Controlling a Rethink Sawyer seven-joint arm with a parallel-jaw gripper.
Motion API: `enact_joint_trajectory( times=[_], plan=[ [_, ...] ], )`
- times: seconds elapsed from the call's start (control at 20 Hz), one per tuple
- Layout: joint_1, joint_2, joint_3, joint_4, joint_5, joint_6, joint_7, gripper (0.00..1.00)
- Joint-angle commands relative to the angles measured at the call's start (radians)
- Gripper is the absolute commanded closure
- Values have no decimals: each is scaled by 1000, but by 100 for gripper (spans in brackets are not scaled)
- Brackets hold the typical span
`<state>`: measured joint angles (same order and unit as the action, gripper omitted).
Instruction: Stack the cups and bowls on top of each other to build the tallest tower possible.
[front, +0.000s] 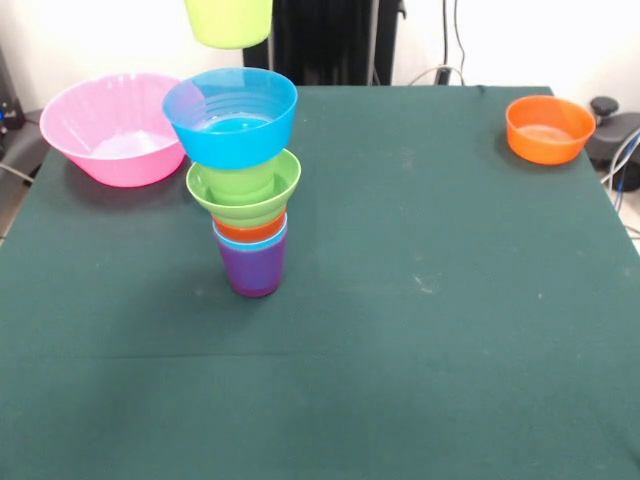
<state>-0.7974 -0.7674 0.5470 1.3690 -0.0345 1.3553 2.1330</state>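
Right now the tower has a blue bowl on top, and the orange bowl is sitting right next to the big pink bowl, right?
Not quite. The blue bowl does top the tower, but the orange bowl sits alone at the far right corner of the table, across from the pink bowl at the far left. The front view shows it.

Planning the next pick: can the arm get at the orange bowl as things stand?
Probably yes. The orange bowl stands alone and upright near a table corner, nothing over or beside it. But a yellow-green cup hangs above the tower, so the gripper seems occupied.
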Motion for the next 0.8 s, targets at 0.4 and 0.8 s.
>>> enact_joint_trajectory(
  times=[0.4,0.8],
  plan=[
    [-18,-52,51,311,-85,-174,-204,100],
    [-41,-70,62,381,-105,-252,-209,100]
  ],
)
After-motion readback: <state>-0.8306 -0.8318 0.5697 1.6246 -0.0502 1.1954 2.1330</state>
